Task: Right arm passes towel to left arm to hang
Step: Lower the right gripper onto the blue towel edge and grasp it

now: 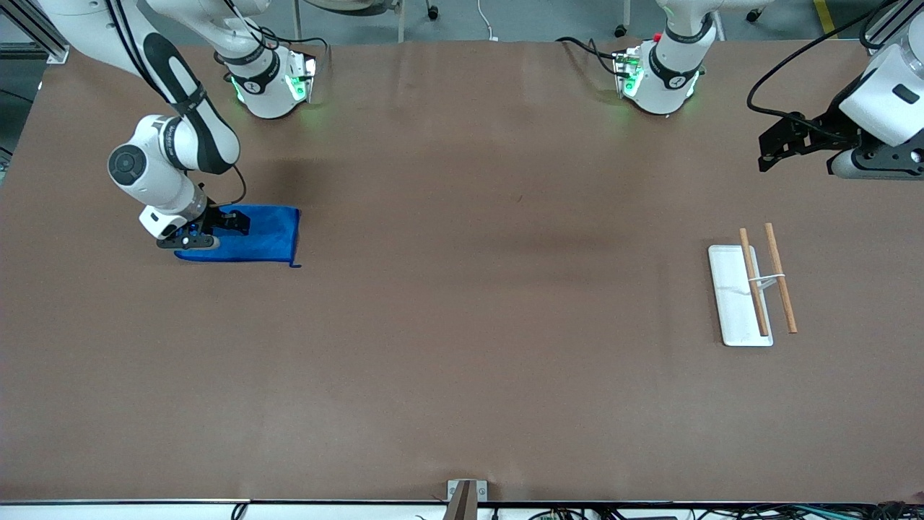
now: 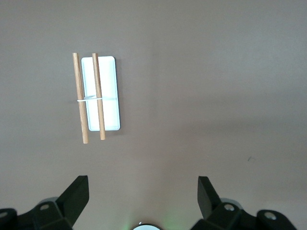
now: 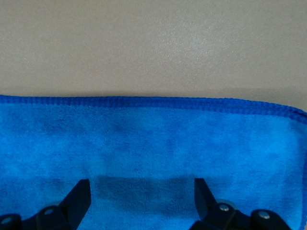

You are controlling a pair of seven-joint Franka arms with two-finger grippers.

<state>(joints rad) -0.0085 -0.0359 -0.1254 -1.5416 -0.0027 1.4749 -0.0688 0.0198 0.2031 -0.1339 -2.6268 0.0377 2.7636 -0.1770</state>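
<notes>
White tray point(image 1: 733, 303) bears two sticks point(image 1: 753, 282); left end effector point(image 1: 776, 148) waits released above — right end effector point(image 1: 229, 222), released, over towel point(image 1: 267, 235).

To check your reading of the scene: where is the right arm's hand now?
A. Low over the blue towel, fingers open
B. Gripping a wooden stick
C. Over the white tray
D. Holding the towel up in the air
A: the right arm's hand sits low over the flat towel, fingers spread apart.

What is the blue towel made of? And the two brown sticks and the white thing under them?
The towel looks like soft fuzzy cloth, probably microfiber, with a stitched edge. The two sticks look like plain matte wood, being tan and evenly coloured. The white base is smooth and slightly glossy, maybe plastic; hard to tell.
</notes>
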